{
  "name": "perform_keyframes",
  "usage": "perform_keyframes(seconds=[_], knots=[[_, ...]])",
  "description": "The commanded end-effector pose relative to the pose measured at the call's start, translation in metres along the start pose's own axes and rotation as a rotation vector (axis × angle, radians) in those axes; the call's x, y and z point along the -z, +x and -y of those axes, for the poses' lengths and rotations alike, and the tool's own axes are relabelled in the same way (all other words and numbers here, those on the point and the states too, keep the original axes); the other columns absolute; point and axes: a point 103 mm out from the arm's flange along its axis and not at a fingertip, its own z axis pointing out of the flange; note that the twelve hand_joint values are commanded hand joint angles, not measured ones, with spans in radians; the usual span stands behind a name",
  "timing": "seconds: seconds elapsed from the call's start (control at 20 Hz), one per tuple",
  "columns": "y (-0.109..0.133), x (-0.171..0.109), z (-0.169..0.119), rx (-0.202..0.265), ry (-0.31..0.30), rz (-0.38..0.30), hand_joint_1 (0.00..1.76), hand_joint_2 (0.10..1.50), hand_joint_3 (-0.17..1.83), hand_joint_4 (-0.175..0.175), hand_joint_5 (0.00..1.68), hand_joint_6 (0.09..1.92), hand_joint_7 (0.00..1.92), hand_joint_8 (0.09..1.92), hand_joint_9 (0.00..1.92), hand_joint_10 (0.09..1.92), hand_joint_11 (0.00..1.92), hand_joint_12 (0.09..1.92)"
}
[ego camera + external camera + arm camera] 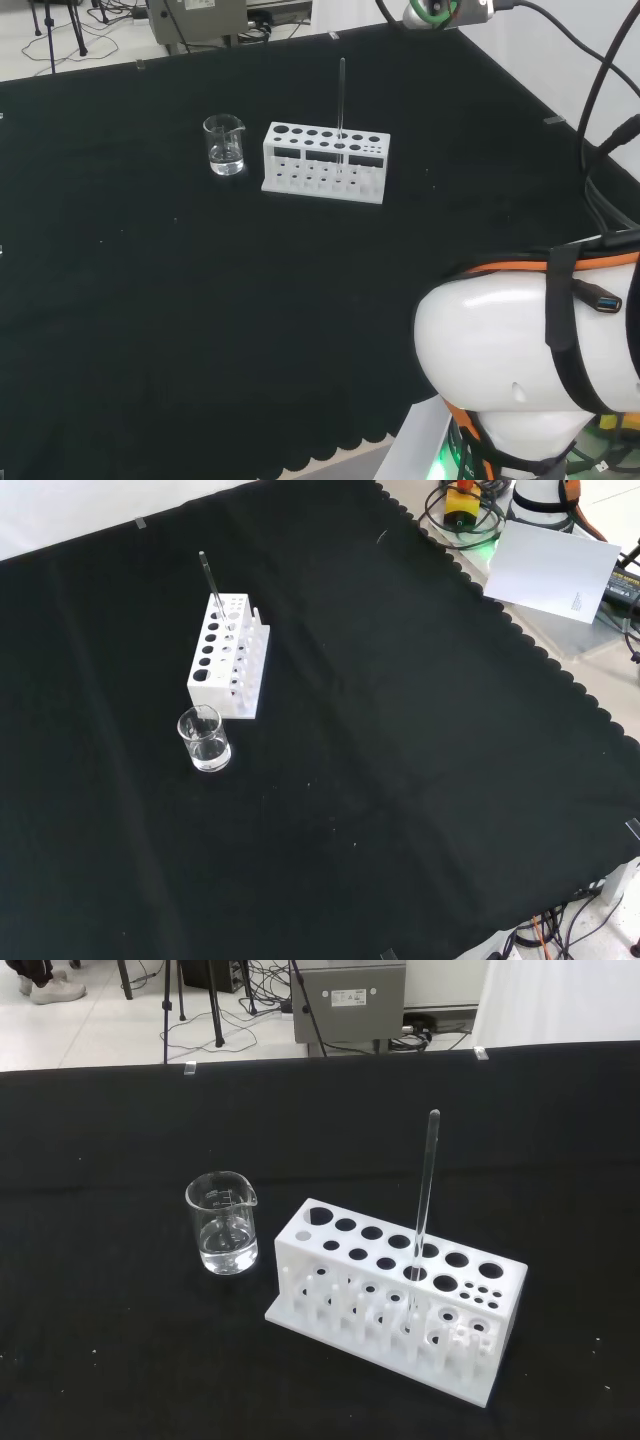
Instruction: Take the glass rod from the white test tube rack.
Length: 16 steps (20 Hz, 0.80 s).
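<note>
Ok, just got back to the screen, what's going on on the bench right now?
Nothing is being handled yet. The glass rod stands upright in one hole of the white test tube rack, untouched, on the black cloth. A small glass beaker sits close beside one end of the rack, apart from it; it looks to hold a little clear liquid. In the head view the arm's white links are at the right, well away from the rack, so the pick-up has not started.

White arm link near camera, head view
</note>
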Motion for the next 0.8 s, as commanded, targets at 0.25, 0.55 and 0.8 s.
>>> perform_keyframes(seconds=[0.25,0.55,0.8], knots=[[0.008,0.003,-0.004,0.001,-0.007,0.02,0.66,1.19,-0.17,-0.127,0.08,0.09,0.28,0.09,0.09,0.83,0.01,1.37],[0.009,0.0,-0.007,0.017,0.007,0.019,0.65,1.2,-0.17,-0.129,0.09,0.09,0.28,0.09,0.07,0.86,0.0,1.37],[0.007,-0.012,-0.019,0.02,0.005,0.031,0.65,1.21,-0.17,-0.145,0.15,0.09,0.22,0.45,0.26,0.84,0.06,1.42]])
